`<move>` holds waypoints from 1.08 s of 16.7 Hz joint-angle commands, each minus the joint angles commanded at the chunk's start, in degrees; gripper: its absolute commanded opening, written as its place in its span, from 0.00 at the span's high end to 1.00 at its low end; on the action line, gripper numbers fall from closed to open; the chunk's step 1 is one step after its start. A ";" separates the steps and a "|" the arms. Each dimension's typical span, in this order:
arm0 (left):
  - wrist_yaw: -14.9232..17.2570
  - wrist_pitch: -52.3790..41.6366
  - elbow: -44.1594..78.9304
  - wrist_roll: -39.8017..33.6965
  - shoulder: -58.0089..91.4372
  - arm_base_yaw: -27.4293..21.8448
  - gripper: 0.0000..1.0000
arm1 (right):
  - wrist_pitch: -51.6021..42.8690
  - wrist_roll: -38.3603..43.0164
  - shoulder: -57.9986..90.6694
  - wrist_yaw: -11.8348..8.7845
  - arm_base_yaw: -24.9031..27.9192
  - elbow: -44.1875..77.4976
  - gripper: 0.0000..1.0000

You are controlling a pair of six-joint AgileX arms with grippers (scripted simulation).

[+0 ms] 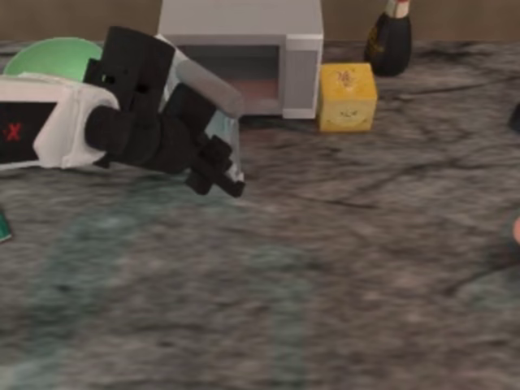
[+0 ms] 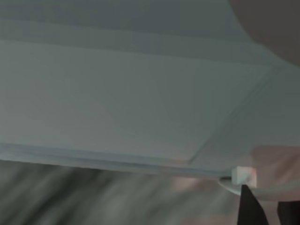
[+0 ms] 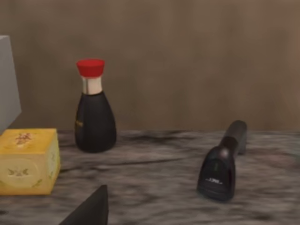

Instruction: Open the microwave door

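The microwave (image 1: pixel 244 20) stands at the back middle of the table, with its narrow control panel (image 1: pixel 301 75) on its right side. The microwave door (image 1: pixel 213 88) is swung out toward the front left, and the dark cavity (image 1: pixel 244 69) shows behind it. My left gripper (image 1: pixel 221 175) is shut on the door's free edge, with the arm reaching in from the left over the door. In the left wrist view the door's window (image 2: pixel 131 93) fills most of the picture, and the dark fingertips (image 2: pixel 251 208) sit by a small white block (image 2: pixel 243 174). Of my right gripper only a dark sliver (image 3: pixel 93 211) shows.
A yellow cube (image 1: pixel 347 96) sits just right of the microwave, with a dark red-capped bottle (image 1: pixel 388 41) behind it. A green bowl (image 1: pixel 53 57) lies at the back left under my left arm. A black handheld scanner (image 3: pixel 220 171) lies toward the right edge.
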 joint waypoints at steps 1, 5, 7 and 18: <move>0.00 0.00 0.00 0.00 0.00 0.00 1.00 | 0.00 0.00 0.00 0.00 0.00 0.00 0.00; 0.00 0.00 0.00 0.00 0.00 0.00 1.00 | 0.00 0.00 0.00 0.00 0.00 0.00 0.00; 0.00 0.00 0.00 0.00 0.00 0.00 1.00 | 0.00 0.00 0.00 0.00 0.00 0.00 0.00; 2.77 -1.19 -0.49 3.77 -0.53 1.60 1.00 | 0.00 0.00 0.00 0.00 0.00 0.00 0.00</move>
